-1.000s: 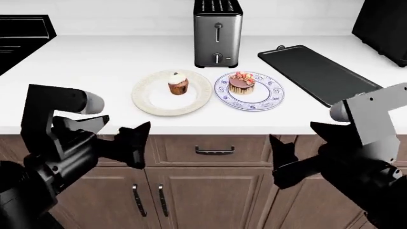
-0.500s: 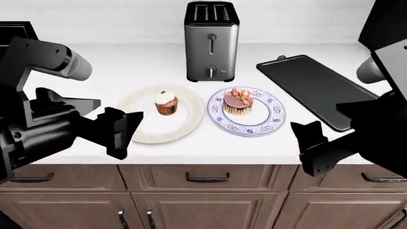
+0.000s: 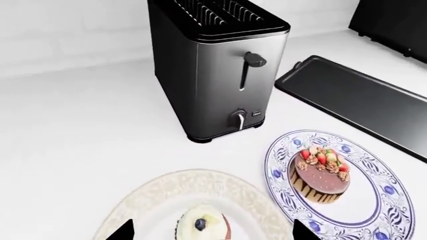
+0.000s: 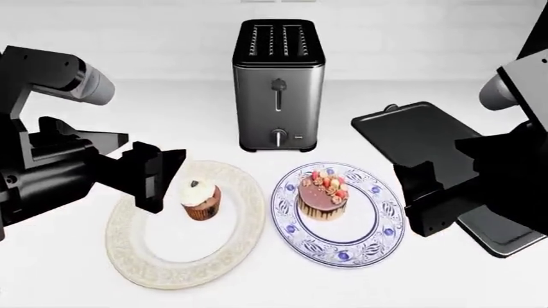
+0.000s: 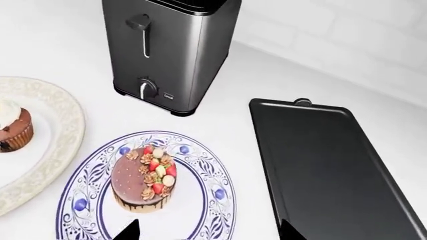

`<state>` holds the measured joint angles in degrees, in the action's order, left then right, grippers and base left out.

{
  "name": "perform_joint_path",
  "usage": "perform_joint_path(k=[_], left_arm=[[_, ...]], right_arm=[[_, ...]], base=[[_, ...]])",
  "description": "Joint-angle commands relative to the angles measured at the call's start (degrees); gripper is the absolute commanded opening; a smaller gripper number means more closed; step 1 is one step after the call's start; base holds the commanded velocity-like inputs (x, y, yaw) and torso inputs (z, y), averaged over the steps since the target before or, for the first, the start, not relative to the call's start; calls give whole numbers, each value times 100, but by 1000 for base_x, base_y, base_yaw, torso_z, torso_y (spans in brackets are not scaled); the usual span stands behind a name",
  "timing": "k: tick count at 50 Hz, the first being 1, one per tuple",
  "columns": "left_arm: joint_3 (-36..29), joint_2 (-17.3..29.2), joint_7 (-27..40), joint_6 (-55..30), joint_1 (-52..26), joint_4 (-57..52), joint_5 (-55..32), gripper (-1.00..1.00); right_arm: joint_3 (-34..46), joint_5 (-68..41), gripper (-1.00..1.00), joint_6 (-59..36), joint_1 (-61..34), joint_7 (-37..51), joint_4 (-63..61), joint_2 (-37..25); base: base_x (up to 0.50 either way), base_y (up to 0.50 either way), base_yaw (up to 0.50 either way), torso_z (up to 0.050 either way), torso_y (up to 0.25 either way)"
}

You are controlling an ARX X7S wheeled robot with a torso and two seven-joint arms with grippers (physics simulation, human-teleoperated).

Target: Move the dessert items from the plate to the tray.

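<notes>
Nearest the robot, both tools hang above the counter [image 4: 171, 102] with jaws spread and nothing between them. The left tool [image 4: 156, 178] sits just beside the cupcake [image 4: 199, 199], its finger tips straddling the white frosting in the left wrist view, so it looks lined up for a straight descent onto that dessert. The cupcake stands upright on the cream plate [image 4: 141, 260], directly ahead of and below this tool.

The right tool [image 4: 421, 199] is likewise released, hovering just beside the blue-patterned plate [image 4: 364, 240]. The chocolate drip cake [image 4: 321, 199] sits upright in that plate's middle; in the right wrist view the cake lies just ahead of the tool, a little off its centre line. My judgement is that each arm is assigned the dessert on its own side.

The tray [image 4: 428, 144] lies flat just beyond and below the right tool, partly hidden by that arm, and bare where it shows. It is close for the cake, farther for the cupcake.

Farthest back, the toaster [image 4: 278, 86] stands upright, beyond both plates and between the tools, well clear of either approach.
</notes>
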<state>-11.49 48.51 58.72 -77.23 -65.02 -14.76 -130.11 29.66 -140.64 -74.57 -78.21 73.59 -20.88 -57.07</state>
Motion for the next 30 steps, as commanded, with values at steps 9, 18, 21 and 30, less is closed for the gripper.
perform_joint_path(k=[9,18,21,30], left_arm=[[-79,118,-33,87,-17,-75,-65,100],[-148,138,-36,134,-38,-110,-97,100],[-139,165,-46,161,-27,-135,-123,100],[-69,218,-142,195,39,-220,-174,100]], right_arm=[[139,-46,100,69,-52,-39,-48,-75],[184,-160,100,152,-45,-89,-82,-136],[235,-272,100,174,-87,-83,-109,-176],[616,-1000,100,130,-317,-47,-315,-410]], base=[[500,0,0,0,1],[249,0,0,0,2],[0,0,0,0,0],[0,0,0,0,0]])
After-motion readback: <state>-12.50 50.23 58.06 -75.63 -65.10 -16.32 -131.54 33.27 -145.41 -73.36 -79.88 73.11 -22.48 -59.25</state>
